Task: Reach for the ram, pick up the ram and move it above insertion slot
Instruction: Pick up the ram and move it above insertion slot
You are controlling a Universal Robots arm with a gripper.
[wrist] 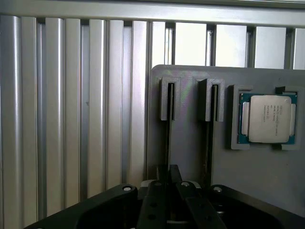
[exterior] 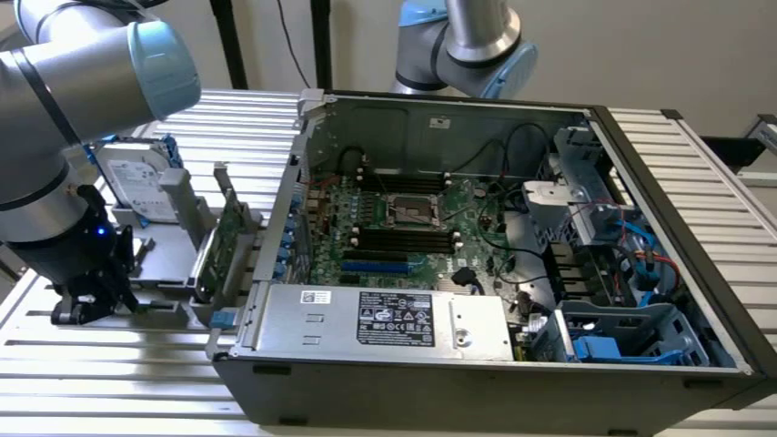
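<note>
The ram [wrist: 167, 140] stands on edge in the grey holder [wrist: 188, 143], so it shows as a thin dark line running from an end bracket [wrist: 169, 98] down to my gripper [wrist: 168, 174]. Both fingers [wrist: 161, 183] sit close together on either side of that edge, shut on the stick, which still rests in its bracket. A second thin stick [wrist: 209, 138] stands parallel in the neighbouring bracket. In the exterior view my gripper [exterior: 79, 308] is low over the holder [exterior: 158, 305] at the exterior view's left. The motherboard's black slots [exterior: 401, 238] lie inside the open computer case [exterior: 486, 373].
A processor chip [wrist: 267, 118] lies in a recess of the holder beside the sticks. A hard drive [exterior: 134, 177] and a green expansion card [exterior: 225, 244] stand upright between my arm and the case. A second robot arm [exterior: 474, 41] rises behind the case. The table [exterior: 109, 391] is ribbed aluminium.
</note>
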